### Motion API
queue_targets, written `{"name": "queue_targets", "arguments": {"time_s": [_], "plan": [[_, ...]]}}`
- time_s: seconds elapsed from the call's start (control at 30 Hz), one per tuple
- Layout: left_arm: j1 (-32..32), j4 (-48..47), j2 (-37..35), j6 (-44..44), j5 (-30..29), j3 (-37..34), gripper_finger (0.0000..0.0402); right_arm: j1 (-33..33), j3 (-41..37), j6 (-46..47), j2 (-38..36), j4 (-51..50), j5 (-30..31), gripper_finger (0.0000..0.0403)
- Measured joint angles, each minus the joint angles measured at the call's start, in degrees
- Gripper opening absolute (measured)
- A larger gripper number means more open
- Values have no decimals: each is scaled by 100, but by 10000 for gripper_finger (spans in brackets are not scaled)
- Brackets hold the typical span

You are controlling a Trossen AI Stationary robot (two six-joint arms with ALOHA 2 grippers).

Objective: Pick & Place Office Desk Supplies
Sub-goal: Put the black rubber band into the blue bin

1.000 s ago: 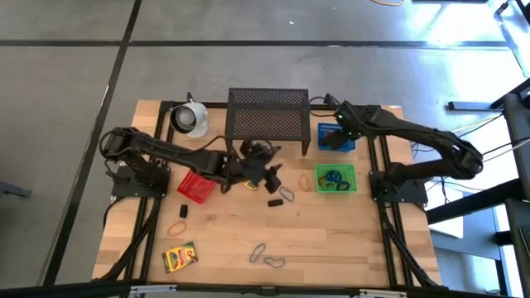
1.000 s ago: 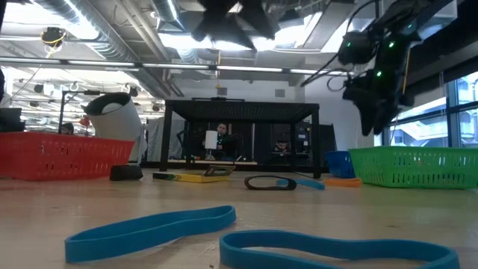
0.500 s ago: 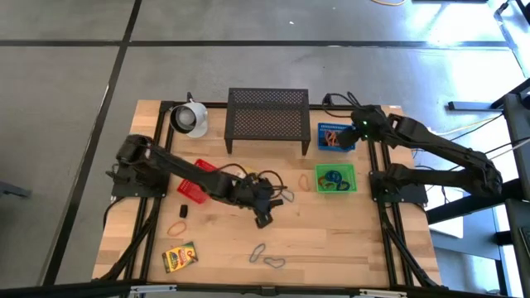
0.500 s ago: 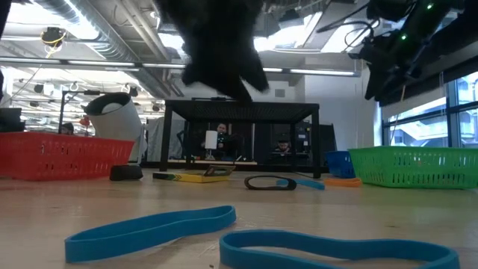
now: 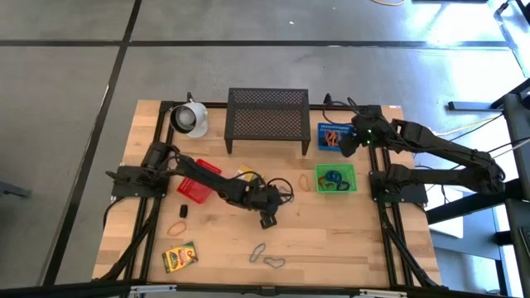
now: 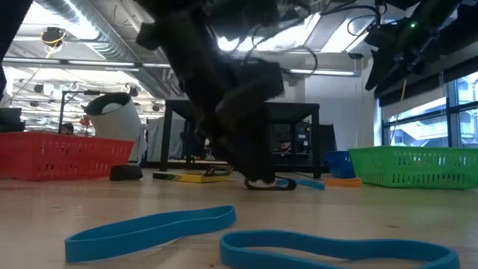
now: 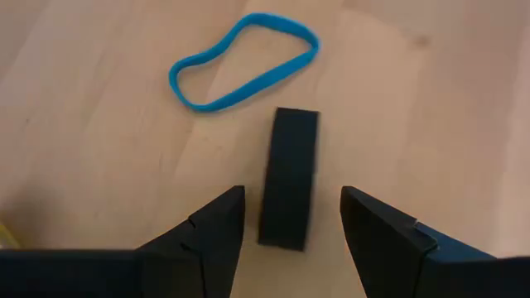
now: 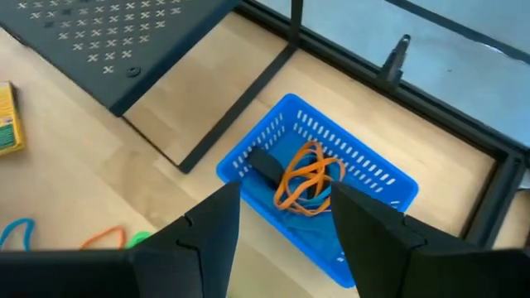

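1. Left gripper [image 7: 290,223], centre of the high view: low over the tabletop [image 5: 348,240], fingers about half open to either side of a small black block [image 7: 289,177] and holding nothing.
2. Black block: lying flat on the wood between the two fingers, its long side running along them, with a blue loop [image 7: 242,60] just beyond it.
3. Step in hand, as judged: grasping the block. Lower until the fingertips reach the wood, keep the block centred, close across its narrow width, and stay clear of the blue loop.
4. Right gripper [image 8: 286,219], upper right of the high view: fingers parted and empty above the blue basket [image 8: 377,178], which contains orange loops [image 8: 308,178] and a dark item.
5. Green basket [image 5: 335,178], right of centre: contains blue loops.
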Motion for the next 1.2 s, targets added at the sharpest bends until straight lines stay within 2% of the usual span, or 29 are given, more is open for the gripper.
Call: {"name": "queue_targets", "arguments": {"time_s": [0.13,0.23,0.33,0.47,0.53,0.67,0.87,1.2], "plan": [[55,11,127,-34,74,15,187,193,0,53,0,-3,6,191],[60,11,158,-33,72,21,161,313,0,128,0,-2,7,191],[49,33,166,-35,32,21,114,414,0,200,0,2,127,191],[53,83,141,-218,59,14,30,547,0,314,-16,0,223,191],[51,126,101,-339,86,3,10,617,0,349,-46,4,272,191],[40,388,44,-400,20,-3,5,776,0,351,-149,8,520,191],[44,401,-32,-135,-305,511,4,1094,2,188,-364,196,504,191],[43,394,-40,1086,-682,2014,4,2128,2,-437,-967,803,-576,191]]}}
